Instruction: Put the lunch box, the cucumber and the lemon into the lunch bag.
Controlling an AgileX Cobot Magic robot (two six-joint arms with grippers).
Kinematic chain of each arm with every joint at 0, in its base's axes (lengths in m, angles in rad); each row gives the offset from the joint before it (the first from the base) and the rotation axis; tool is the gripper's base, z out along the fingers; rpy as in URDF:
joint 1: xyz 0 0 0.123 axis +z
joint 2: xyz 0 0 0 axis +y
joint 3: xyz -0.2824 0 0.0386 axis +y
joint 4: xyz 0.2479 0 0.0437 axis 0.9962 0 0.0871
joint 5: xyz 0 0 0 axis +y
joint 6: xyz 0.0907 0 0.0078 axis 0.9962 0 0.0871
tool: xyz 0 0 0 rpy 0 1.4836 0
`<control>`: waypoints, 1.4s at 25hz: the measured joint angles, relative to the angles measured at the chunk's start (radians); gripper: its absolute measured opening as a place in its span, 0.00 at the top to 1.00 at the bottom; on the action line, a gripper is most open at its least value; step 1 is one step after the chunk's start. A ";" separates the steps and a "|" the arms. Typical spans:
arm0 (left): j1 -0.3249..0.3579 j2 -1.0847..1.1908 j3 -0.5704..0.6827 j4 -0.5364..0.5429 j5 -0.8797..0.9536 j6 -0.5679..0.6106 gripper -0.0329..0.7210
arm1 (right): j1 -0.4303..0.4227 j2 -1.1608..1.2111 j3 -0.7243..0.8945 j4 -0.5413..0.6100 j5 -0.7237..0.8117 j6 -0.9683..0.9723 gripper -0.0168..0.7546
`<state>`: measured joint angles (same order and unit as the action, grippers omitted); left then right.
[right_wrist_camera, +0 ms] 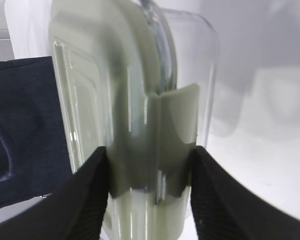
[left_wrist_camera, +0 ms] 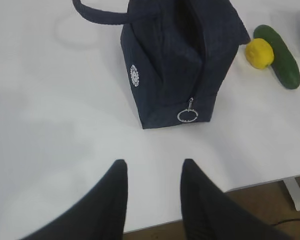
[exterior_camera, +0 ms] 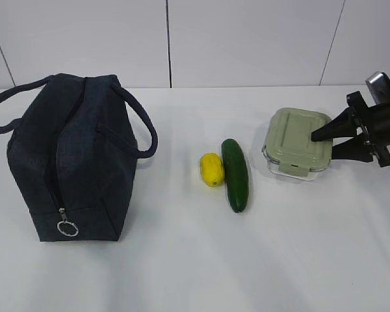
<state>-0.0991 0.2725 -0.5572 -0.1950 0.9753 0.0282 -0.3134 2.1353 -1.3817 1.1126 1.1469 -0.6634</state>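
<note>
The lunch box (exterior_camera: pixel 292 144), clear with a sage-green lid, sits at the right of the table. My right gripper (exterior_camera: pixel 323 147) grips its right end, one finger on the lid and one against the clear base. In the right wrist view the box (right_wrist_camera: pixel 135 100) fills the gap between both fingers (right_wrist_camera: pixel 87 200) at its clip tab. The lemon (exterior_camera: pixel 211 169) lies beside the cucumber (exterior_camera: pixel 235 174) at mid-table. The navy lunch bag (exterior_camera: pixel 71 162) stands at the left, its zipper closed and the ring pull (exterior_camera: pixel 67 228) low. My left gripper (left_wrist_camera: pixel 152 167) is open and empty over the table's front edge, in front of the bag (left_wrist_camera: pixel 175 60).
The bag's two looped handles (exterior_camera: pixel 143 130) stick out to its left and right. The left wrist view shows the lemon (left_wrist_camera: pixel 260 53) and cucumber (left_wrist_camera: pixel 280 56) right of the bag, and the table's front edge (left_wrist_camera: pixel 255 182) with the floor below.
</note>
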 joint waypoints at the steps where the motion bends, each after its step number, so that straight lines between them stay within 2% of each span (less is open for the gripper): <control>1: 0.000 0.024 -0.002 -0.003 -0.007 0.000 0.64 | 0.005 -0.002 0.000 0.002 0.000 0.002 0.51; 7: 0.000 0.148 -0.002 -0.019 -0.064 0.000 0.63 | 0.036 -0.011 0.000 0.002 0.000 0.016 0.51; 15: 0.000 0.279 -0.002 -0.039 -0.180 0.000 0.53 | 0.052 -0.065 0.002 0.004 0.002 0.042 0.51; 20: 0.000 0.379 -0.021 -0.109 -0.242 0.033 0.53 | 0.054 -0.101 0.002 0.011 0.005 0.056 0.51; 28: 0.000 0.625 -0.194 -0.133 -0.250 0.084 0.53 | 0.106 -0.139 0.002 0.058 0.013 0.065 0.51; 35: 0.000 0.869 -0.398 -0.133 -0.139 0.097 0.53 | 0.184 -0.139 0.002 0.084 0.013 0.072 0.51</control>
<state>-0.0991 1.1413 -0.9548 -0.3282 0.8364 0.1250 -0.1298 1.9965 -1.3795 1.1967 1.1603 -0.5909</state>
